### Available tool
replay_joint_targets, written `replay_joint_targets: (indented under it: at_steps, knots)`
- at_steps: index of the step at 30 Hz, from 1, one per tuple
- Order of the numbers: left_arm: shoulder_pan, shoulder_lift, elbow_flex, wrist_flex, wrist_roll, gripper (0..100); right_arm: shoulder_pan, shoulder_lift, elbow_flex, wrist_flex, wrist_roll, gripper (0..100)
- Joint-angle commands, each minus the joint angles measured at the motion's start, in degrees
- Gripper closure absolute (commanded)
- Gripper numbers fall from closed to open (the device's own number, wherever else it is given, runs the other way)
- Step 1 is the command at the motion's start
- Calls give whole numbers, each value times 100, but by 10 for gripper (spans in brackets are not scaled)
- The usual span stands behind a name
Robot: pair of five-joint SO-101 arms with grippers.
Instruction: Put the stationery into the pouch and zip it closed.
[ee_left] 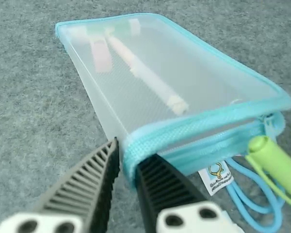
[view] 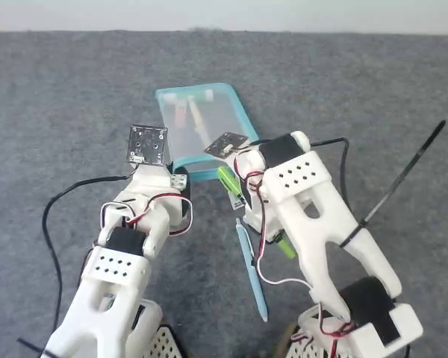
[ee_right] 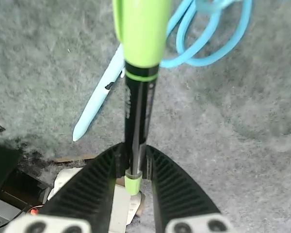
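A translucent pouch point(view: 201, 123) with teal edging is held tilted, near edge raised, at the middle of the grey table. Inside it are a white pen point(ee_left: 148, 77) and a pink item point(ee_left: 101, 54). My left gripper point(ee_left: 127, 167) is shut on the pouch's near zipper edge point(ee_left: 184, 128), at its corner point(view: 181, 181). My right gripper point(ee_right: 134, 158) is shut on a green-and-black marker point(ee_right: 139, 92), whose green cap point(view: 227, 181) points at the pouch's open mouth and almost touches it. A light blue pen point(view: 252, 270) lies loose on the table just beside the right arm.
A blue cord loop point(ee_right: 211, 36) from the zipper pull lies on the table by the marker's cap. Both white arms point(view: 325, 224) crowd the near half of the table, with loose cables around them. Grey carpet-like surface point(view: 67, 97) stretches to the left and far side.
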Motion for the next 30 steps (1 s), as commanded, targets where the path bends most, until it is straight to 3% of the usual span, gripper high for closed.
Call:
replay_joint_targets:
  at_steps: [1,23,30]
  knots:
    - [18,-123,-101,-211,-62,989,22,-189,-79,215,44,993]
    - [-9,-123,-92,-193,-70,989,40,2123,-2892,251,-554,993]
    - [26,-132,-4,-211,-79,989,479,2941,-4897,207,-1292,993]
